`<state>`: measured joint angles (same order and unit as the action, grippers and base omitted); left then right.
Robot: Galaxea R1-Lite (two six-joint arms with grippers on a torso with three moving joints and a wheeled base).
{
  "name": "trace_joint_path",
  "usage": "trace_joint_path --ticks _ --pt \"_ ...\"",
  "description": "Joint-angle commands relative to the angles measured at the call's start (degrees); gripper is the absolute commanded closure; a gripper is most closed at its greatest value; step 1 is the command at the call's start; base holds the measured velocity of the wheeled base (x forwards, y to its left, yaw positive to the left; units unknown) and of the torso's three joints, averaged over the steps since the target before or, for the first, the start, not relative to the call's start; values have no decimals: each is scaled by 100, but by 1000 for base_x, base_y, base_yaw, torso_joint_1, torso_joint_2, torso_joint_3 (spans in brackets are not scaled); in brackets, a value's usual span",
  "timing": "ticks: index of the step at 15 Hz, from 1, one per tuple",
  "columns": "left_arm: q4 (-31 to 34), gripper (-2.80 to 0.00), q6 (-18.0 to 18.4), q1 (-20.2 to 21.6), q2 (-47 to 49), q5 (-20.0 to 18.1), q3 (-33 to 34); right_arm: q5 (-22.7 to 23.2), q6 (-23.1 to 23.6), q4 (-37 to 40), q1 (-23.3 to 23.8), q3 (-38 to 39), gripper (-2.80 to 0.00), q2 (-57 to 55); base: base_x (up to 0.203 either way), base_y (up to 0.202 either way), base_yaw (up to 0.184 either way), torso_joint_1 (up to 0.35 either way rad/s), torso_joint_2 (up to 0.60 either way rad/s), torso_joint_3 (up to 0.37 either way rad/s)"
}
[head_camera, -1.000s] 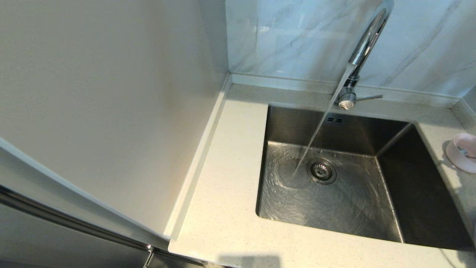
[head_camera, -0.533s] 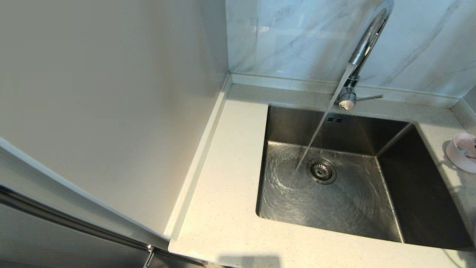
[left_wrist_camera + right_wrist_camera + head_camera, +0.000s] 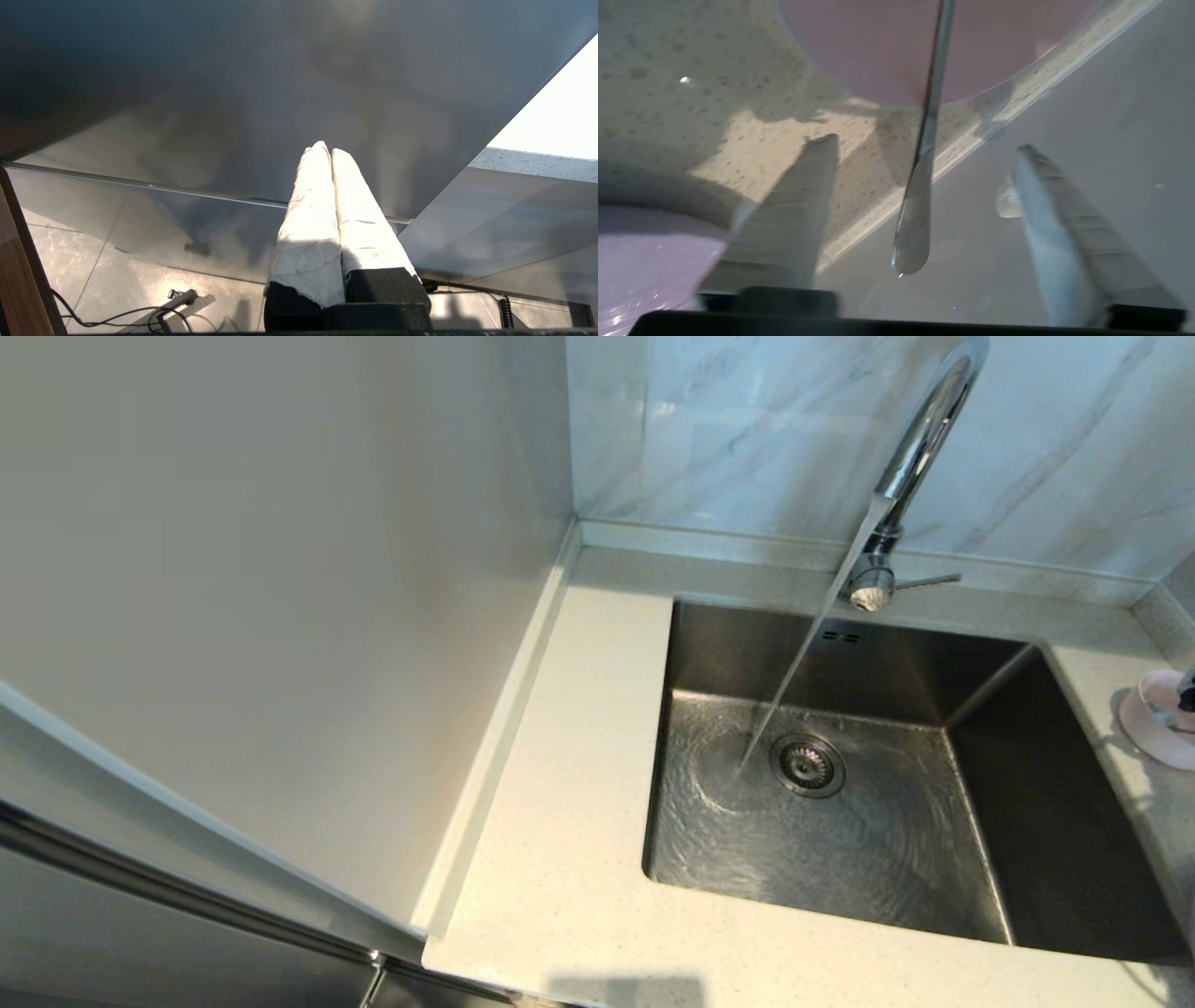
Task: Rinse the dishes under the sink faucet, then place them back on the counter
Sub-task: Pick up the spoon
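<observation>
Left gripper is parked off to the left beside a grey cabinet panel, its fingers pressed together on nothing. Across the head view, the counter left of the sink carries no dishes, and water runs from the faucet into the basin as it did a second ago. The only change is at the far right: a dark part of the right arm now shows over the pale pink bowl, which stands on the counter right of the sink. By my judgement a pickup is starting and no rinsing has begun. The head view does not show the grip; the right wrist view does. There the right gripper stands well open, its fingers either side of a thin metal utensil handle projecting from the bowl, and neither finger appears to touch it. That view alone also shows the lilac plate near the bowl
</observation>
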<state>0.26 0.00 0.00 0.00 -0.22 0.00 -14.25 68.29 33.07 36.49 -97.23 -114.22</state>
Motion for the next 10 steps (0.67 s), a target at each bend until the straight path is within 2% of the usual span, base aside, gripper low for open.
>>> trace_joint_path --ticks 1,10 --pt "1 0 0 0 0 4 0 -8 44 -16 -10 23 0 -22 0 0 0 0 0 0" --pt "1 0 0 0 0 4 0 8 5 -20 15 -210 0 -97 0 0 0 0 0 0"
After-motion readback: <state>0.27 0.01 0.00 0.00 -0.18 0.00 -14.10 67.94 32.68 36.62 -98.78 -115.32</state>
